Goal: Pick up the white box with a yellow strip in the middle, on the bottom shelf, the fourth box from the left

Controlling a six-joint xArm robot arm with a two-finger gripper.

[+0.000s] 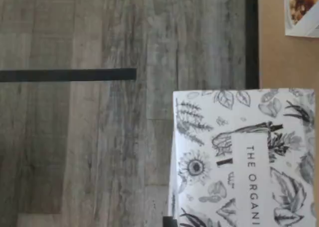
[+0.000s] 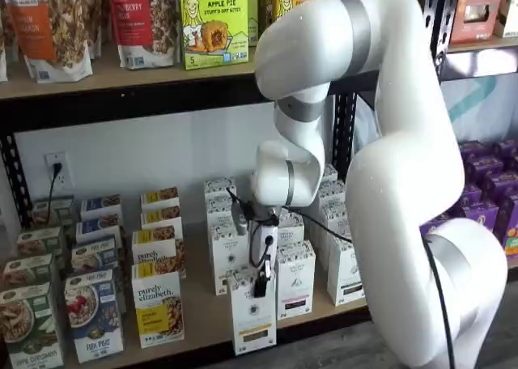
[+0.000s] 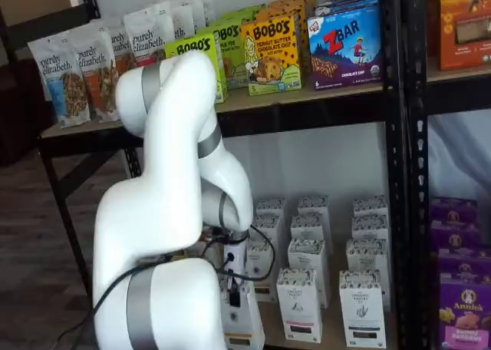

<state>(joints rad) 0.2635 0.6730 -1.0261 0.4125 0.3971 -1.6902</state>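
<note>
The white box [image 2: 252,314] is held in my gripper, out past the front edge of the bottom shelf [image 2: 202,324], with a dark round emblem and a yellowish-tan strip low on its front. It also shows in a shelf view [image 3: 245,323], partly behind the arm. My gripper [image 2: 262,286] hangs straight down at the box's top, with its black fingers over the upper front corner. It also shows in a shelf view [image 3: 233,295]. I see the fingers side-on, with no gap showing. The wrist view shows the box's leaf-printed top [image 1: 244,157] close up, and a black fingertip at the bottom edge.
A same-shaped carton with a pink strip [image 2: 295,282] stands close on the right. A purely elizabeth box [image 2: 158,306] stands on the left. More white cartons stand in rows behind. The wrist view shows the shelf's black rail [image 1: 251,38] and grey wood floor [image 1: 99,137].
</note>
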